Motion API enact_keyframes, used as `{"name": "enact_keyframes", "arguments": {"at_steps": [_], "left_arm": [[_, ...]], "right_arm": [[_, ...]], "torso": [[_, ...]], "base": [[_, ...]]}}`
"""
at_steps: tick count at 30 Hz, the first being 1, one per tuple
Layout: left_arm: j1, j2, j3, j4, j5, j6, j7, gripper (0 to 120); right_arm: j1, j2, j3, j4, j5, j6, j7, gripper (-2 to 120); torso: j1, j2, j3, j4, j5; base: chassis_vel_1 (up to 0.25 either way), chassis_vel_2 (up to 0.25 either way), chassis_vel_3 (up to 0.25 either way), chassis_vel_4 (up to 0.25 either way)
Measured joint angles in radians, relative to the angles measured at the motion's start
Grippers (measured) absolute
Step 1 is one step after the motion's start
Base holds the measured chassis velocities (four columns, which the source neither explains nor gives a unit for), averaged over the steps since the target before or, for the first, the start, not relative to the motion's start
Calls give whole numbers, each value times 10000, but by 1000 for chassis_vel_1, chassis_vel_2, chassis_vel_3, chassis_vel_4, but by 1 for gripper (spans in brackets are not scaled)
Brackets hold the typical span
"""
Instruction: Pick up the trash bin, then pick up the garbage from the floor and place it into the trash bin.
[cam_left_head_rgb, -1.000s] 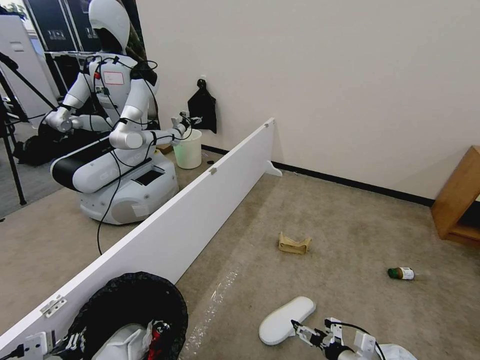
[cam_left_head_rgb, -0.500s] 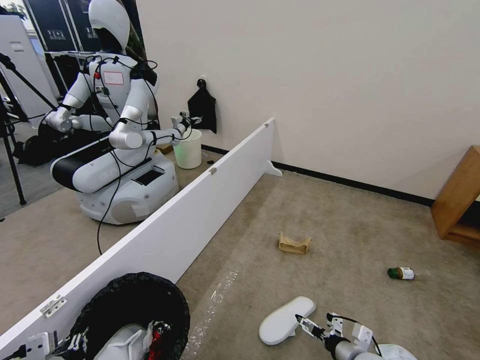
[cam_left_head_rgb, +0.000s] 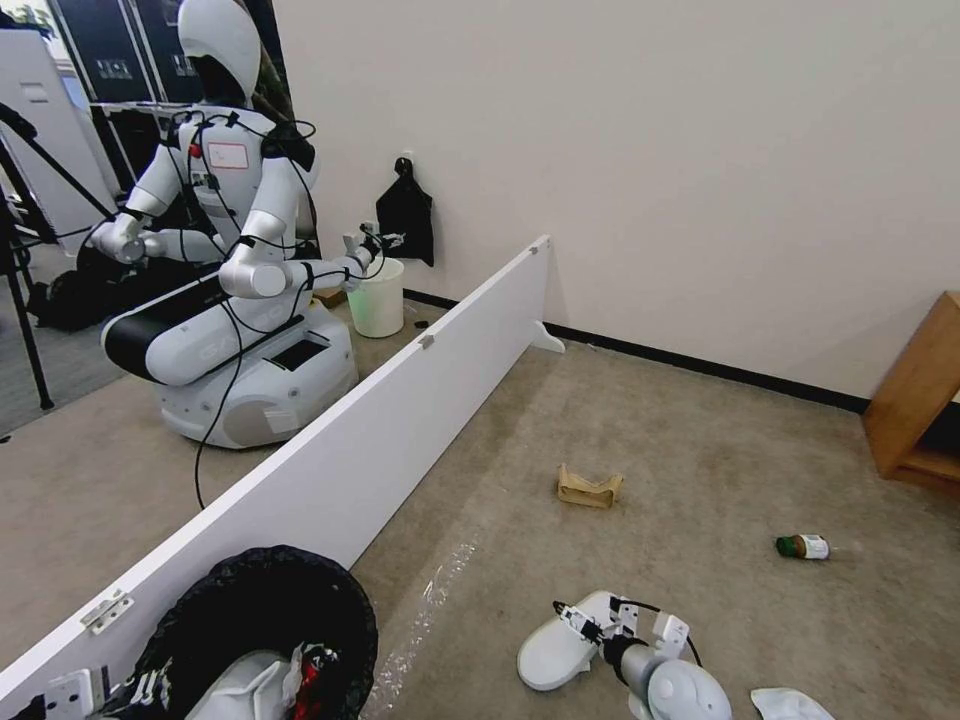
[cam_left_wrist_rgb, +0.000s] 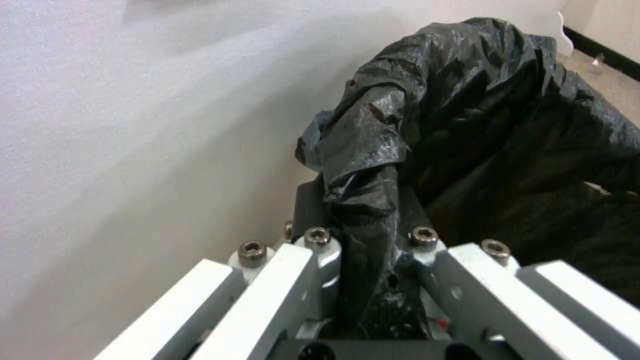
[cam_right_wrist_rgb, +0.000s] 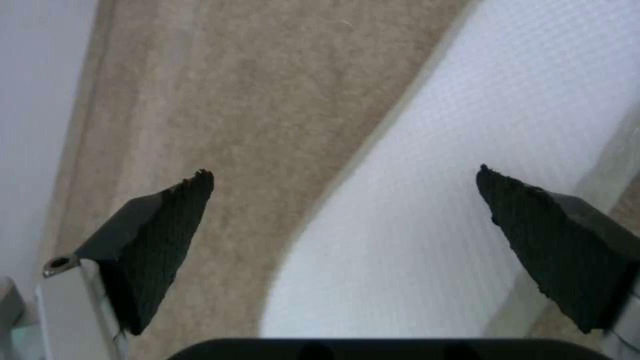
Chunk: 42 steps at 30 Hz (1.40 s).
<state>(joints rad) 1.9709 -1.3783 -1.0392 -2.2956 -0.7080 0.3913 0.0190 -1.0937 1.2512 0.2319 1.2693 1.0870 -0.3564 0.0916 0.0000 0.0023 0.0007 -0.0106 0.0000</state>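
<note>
The trash bin (cam_left_head_rgb: 262, 612), lined with a crinkled black bag (cam_left_wrist_rgb: 480, 115), hangs at the lower left of the head view. My left gripper (cam_left_wrist_rgb: 363, 227) is shut on its bagged rim. A white slipper and a red piece (cam_left_head_rgb: 310, 668) lie inside it. On the carpet, a second white slipper (cam_left_head_rgb: 552, 652) lies under my right gripper (cam_left_head_rgb: 585, 625). That gripper (cam_right_wrist_rgb: 341, 172) is open; one fingertip (cam_right_wrist_rgb: 180, 200) is over carpet, the other over the slipper (cam_right_wrist_rgb: 427, 200). More garbage lies about: a torn brown paper bag (cam_left_head_rgb: 589, 486), a green-capped bottle (cam_left_head_rgb: 803, 546) and a white tissue (cam_left_head_rgb: 790, 704).
A long white partition board (cam_left_head_rgb: 400, 410) runs diagonally on my left. Behind it stand another robot (cam_left_head_rgb: 240, 270) and a plain white bucket (cam_left_head_rgb: 377, 298). A wooden shelf (cam_left_head_rgb: 915, 400) stands at the right by the wall.
My right gripper has moved forward and left, from beside the slipper's near end to over the slipper. The bin and left gripper have held still.
</note>
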Motion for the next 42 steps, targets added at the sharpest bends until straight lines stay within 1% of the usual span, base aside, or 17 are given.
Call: {"name": "enact_keyframes", "arguments": {"at_steps": [7,13,16,19,20,22,28,34,42], "left_arm": [[9,-45,2,0,42,0,2,4],[8,-58,39,0,87,-2,9,4],[11,-38,13,-8,87,-5,15,4],[-19,16,-12,-22,49,-5,17,4],[-19,16,-12,-22,49,-5,17,4],[-59,33,28,-49,45,-1,18,4],[-65,61,40,-92,26,11,18,4],[-28,62,34,-115,15,10,25,4],[-17,70,20,-133,-11,4,41,4]], "right_arm": [[161,69,26,-428,-170,16,-46,100],[136,61,132,-472,-270,53,-97,100],[-116,-105,291,-146,-343,56,-104,100],[-560,-435,478,555,-376,-4,-116,100],[-560,-435,478,555,-376,-4,-116,100],[-826,-605,643,983,-384,-81,-76,100],[-1040,-751,811,1239,-418,-134,-23,100],[-1087,-760,864,1243,-485,-152,12,100],[-814,-430,797,757,-519,-221,44,100]], "torso": [[0,0,0,-1,0],[0,0,0,0,0],[0,0,0,-1,1],[0,0,0,-2,1],[0,0,0,-2,1],[0,0,-1,-2,0],[0,0,-1,-1,0],[0,0,-1,-1,1],[0,0,-1,0,0]], "base": [[0,0,0,0],[0,0,0,0],[0,0,0,0],[0,0,0,0],[0,0,0,0],[0,0,0,0],[0,0,0,0],[0,0,0,0],[0,0,0,0]]}}
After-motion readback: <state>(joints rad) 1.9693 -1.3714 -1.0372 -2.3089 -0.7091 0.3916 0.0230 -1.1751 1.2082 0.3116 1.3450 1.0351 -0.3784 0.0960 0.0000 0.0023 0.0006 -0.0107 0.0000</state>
